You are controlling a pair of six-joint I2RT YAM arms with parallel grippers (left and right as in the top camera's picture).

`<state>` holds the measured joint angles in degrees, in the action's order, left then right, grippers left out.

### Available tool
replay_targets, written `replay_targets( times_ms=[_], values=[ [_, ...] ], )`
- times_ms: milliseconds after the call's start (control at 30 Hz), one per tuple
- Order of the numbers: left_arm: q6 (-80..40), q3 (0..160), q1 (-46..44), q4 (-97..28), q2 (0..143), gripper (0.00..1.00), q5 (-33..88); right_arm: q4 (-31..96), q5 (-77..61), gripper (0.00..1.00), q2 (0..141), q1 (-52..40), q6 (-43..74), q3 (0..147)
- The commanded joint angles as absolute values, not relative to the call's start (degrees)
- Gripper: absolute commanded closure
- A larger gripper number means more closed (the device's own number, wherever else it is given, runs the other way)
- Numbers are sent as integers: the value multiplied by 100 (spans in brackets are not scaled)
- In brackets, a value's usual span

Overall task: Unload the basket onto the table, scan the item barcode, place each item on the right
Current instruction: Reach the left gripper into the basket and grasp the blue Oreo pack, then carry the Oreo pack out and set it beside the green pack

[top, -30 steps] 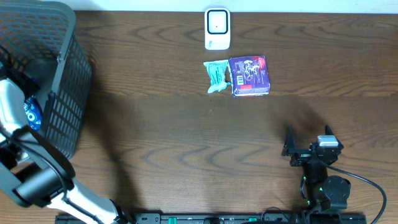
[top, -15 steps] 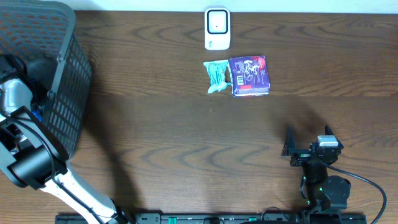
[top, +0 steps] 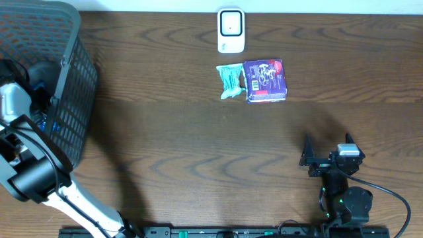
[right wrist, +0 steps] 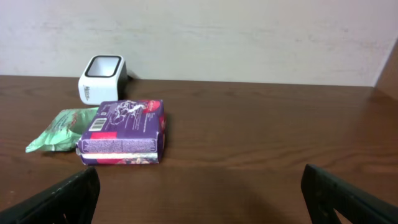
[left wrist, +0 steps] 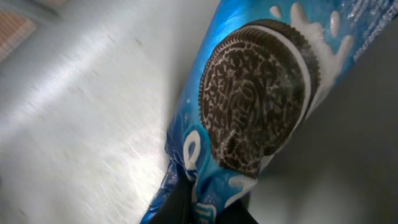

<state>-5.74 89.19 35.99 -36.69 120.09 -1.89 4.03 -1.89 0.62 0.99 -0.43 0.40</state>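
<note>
At the left pincer (left wrist: 210,208): gone from wide to clamped within the last second, now pinching the crimped end of the blue cookie packet (left wrist: 249,112), down inside the grey basket (top: 66,99) at the left edge of the surface (top: 198,152)

Meaning for the task, as a judgement: grasp probably made, so lifting out and carrying toward the white scanner (top: 230,30) at the far edge likely next; no barcode on show yet

Right pincer (right wrist: 202,199) spread wide, holding nothing, parked near the front edge as before

Only from the left wrist: packet print, cookie picture, pinched wrapper. Only from overhead: arm (top: 16,106) reaching into the basket, a mere sliver of blue through the mesh, pincer itself hidden. From the right wrist: green pouch (right wrist: 59,130) right beside purple box (right wrist: 124,134), both just in front of the scanner
</note>
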Motion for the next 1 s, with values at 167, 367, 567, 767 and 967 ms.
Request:
replay_targets(
  times_ms=[167,367,567,767,967],
  values=[
    [-1343,8768,3559,-3389,9819,93,1367,425,-202,1,30,67,36,32],
    [-1645,8768,3350,-3026,7725,93,1551,427,-202,1,30,67,36,32],
    [-2086,8761,1981,-2849,6858,93,2508,427,-202,1,30,67,36,32],
    [-2086,8648,-325,-2952,7603,93,1780,425,-202,1,30,67,36,32],
    [-2198,8648,-1605,-3013,9091,93,779,427,-202,1,30,67,36,32]
  ],
)
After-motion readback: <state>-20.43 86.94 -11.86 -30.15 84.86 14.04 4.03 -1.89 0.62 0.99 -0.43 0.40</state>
